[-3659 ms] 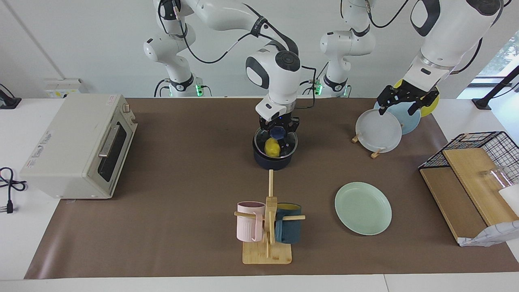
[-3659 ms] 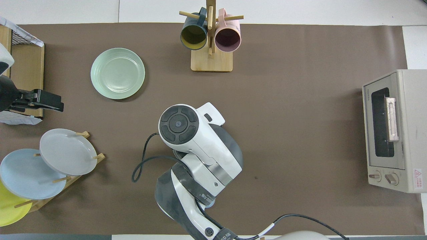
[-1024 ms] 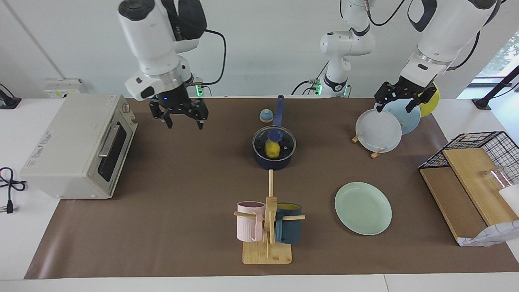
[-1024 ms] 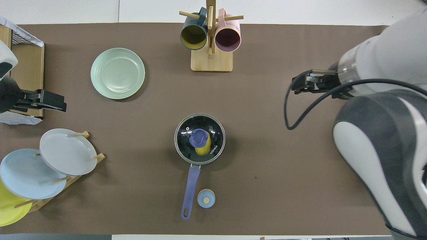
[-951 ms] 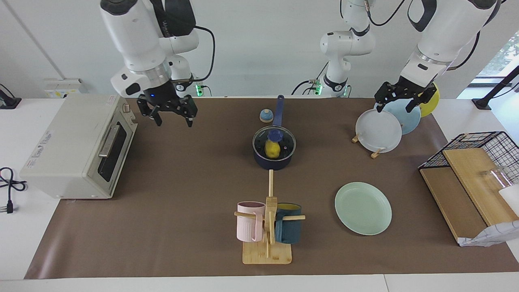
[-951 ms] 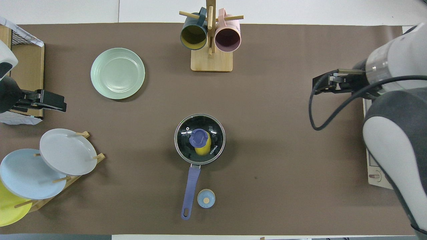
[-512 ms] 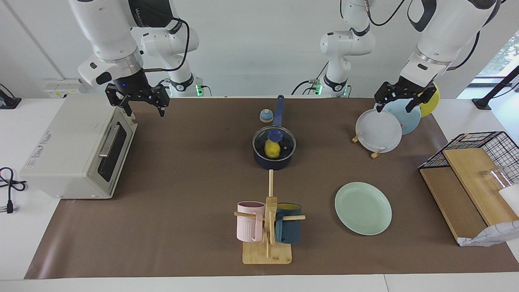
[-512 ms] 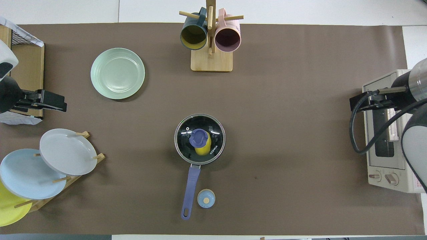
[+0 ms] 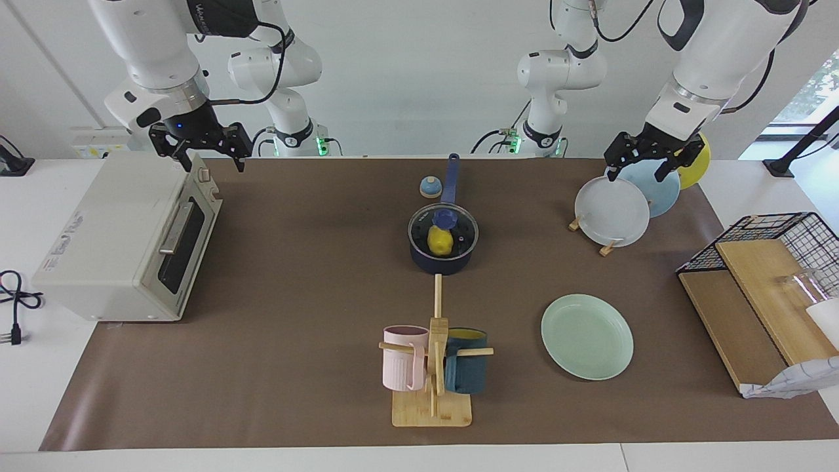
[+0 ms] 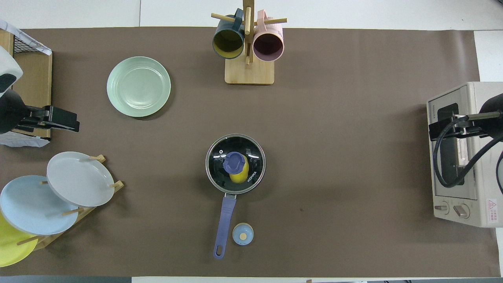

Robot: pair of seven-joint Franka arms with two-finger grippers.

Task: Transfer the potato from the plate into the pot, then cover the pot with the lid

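The dark navy pot (image 9: 440, 261) stands mid-table, its blue handle (image 10: 222, 225) pointing toward the robots. The glass lid (image 9: 461, 231) with its blue knob (image 10: 234, 162) lies on the pot. The yellow potato (image 9: 440, 241) shows through it, inside the pot (image 10: 215, 175). The mint-green plate (image 9: 587, 336) is bare, farther from the robots toward the left arm's end; it also shows in the overhead view (image 10: 138, 86). My right gripper (image 9: 214, 166) is open and empty, raised over the toaster oven. My left gripper (image 9: 636, 174) is open and empty, waiting over the plate rack.
A toaster oven (image 9: 124, 236) stands at the right arm's end. A mug rack (image 9: 432, 367) with a pink and a teal mug is farther from the robots than the pot. A small bell (image 9: 429, 187) sits beside the handle. A plate rack (image 9: 613, 211) and a wire basket (image 9: 780, 236) are at the left arm's end.
My right gripper has let go of the lid's knob, risen and swung away from the pot to over the toaster oven. The lid stays on the pot. The left arm has barely moved.
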